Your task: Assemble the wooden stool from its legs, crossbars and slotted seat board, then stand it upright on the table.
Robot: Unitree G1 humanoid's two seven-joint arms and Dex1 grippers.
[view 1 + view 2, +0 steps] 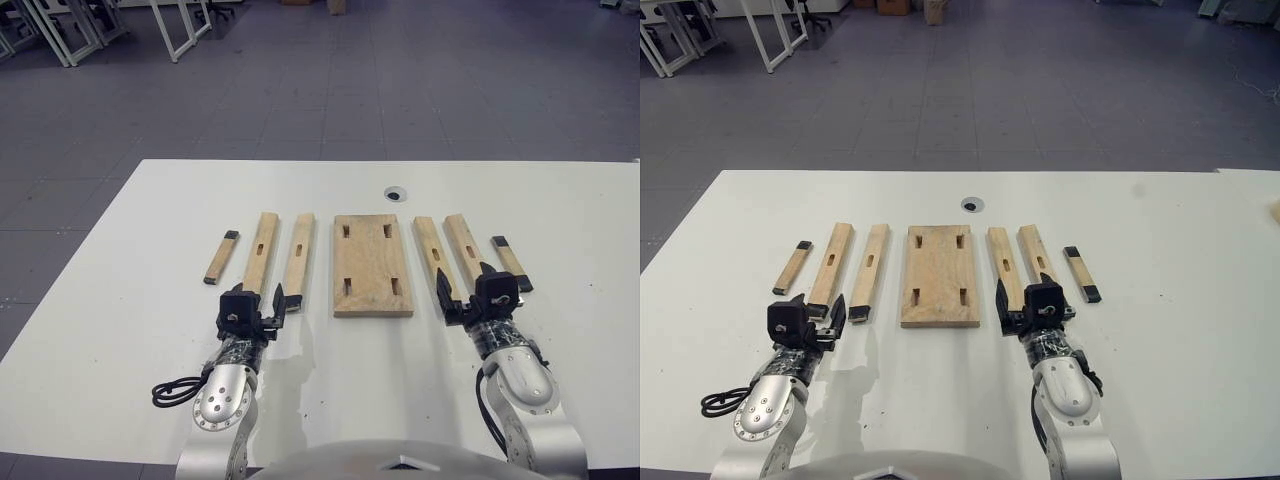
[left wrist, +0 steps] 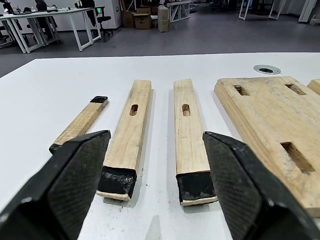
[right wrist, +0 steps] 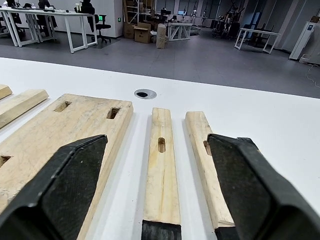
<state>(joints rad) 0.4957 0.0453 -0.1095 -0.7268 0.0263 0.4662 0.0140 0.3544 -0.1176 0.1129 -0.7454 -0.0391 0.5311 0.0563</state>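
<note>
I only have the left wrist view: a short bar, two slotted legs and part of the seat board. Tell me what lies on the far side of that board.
Observer: Right of the seat board lie an inner leg and an outer leg, side by side.
Operator: Count the crossbars.
Observer: Two: the left crossbar you see, and a right crossbar at the far right end of the row.
Operator: Report the right gripper.
Observer: The right gripper sits at the near ends of those two right-hand legs, jaws open, holding nothing.
</note>
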